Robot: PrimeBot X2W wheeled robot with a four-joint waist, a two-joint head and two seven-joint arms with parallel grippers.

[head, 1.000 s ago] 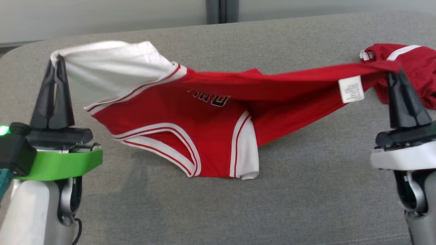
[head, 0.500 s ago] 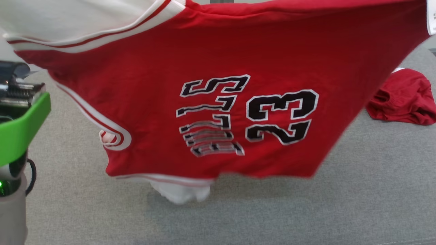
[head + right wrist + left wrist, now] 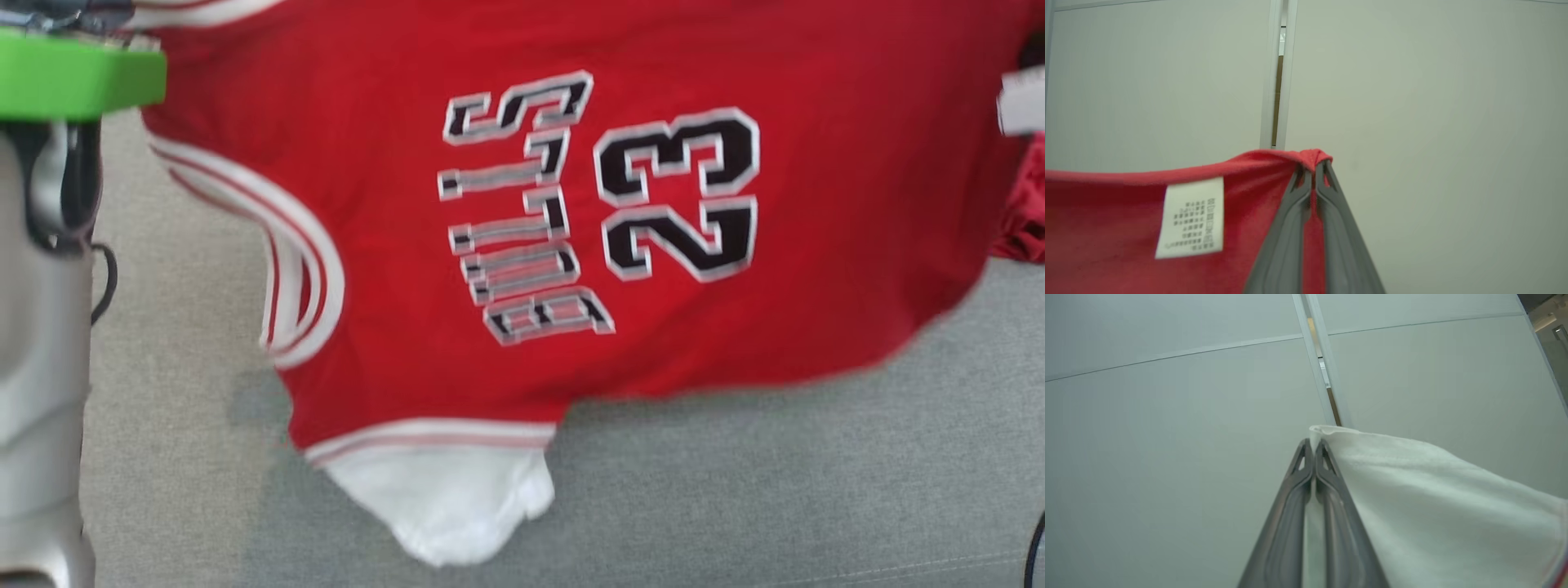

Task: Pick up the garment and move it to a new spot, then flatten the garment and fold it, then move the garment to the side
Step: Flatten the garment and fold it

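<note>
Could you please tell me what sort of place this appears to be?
Probably an indoor office or test room: pale wall panels with a narrow seam, and a grey fabric-covered surface beneath the red jersey.

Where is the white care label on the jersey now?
In the right wrist view, the care label hangs on the red jersey, just left of the right hand, below the held edge.

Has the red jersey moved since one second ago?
Yes. The jersey has gone up: stretched low over the grey surface before, it now hangs high and covers that surface's far edge.
</note>
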